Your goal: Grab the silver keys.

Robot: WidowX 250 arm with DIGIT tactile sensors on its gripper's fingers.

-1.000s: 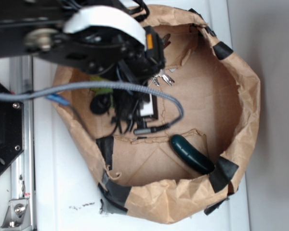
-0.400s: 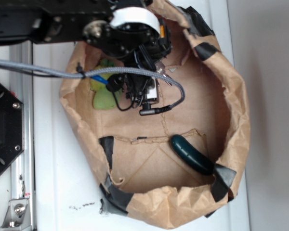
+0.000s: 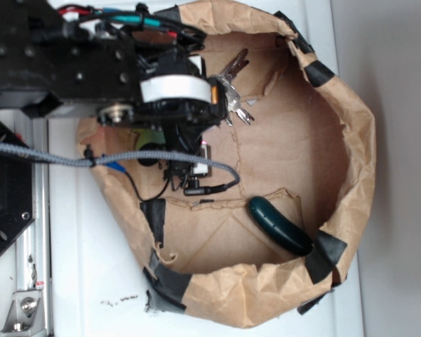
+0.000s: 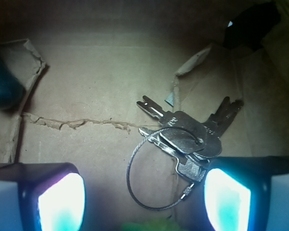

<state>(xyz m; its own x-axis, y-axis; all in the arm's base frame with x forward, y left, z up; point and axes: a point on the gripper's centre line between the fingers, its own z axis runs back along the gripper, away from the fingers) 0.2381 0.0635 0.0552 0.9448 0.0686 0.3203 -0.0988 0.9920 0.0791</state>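
A white table top (image 3: pixel 84 267) holds a large brown paper bag (image 3: pixel 351 175) lying open, its rolled rim patched with strips of black tape (image 3: pixel 326 254). The bag's creased, torn paper floor fills the wrist view too.

A black robot arm (image 3: pixel 63 63) reaches in from the upper left, over the bag's left rim, with a white band around its wrist and a grey braided cable (image 3: pixel 56 156) looping beneath it. A black metal frame (image 3: pixel 7 196) stands along the left edge of the table.

A dark green, elongated object (image 3: pixel 279 225) lies on the bag floor toward the lower right, well apart from the arm. A sliver of something green (image 3: pixel 149 132) shows under the arm near the left wall of the bag.

The silver keys (image 4: pixel 188 139) lie flat on the paper floor in the upper part of the bag, just beside the arm's tip; in the outside view they (image 3: pixel 233 88) fan out to the right of it. Several key blades point up and outward, and a thin wire ring hangs from the bunch.

The gripper (image 4: pixel 144 197) hovers low over the bag floor with its two fingers spread wide, holding nothing. In the wrist view the right finger (image 4: pixel 226 199) sits just at the lower edge of the key bunch, while the left finger (image 4: pixel 60 202) is well clear of it; the wire ring lies between them.
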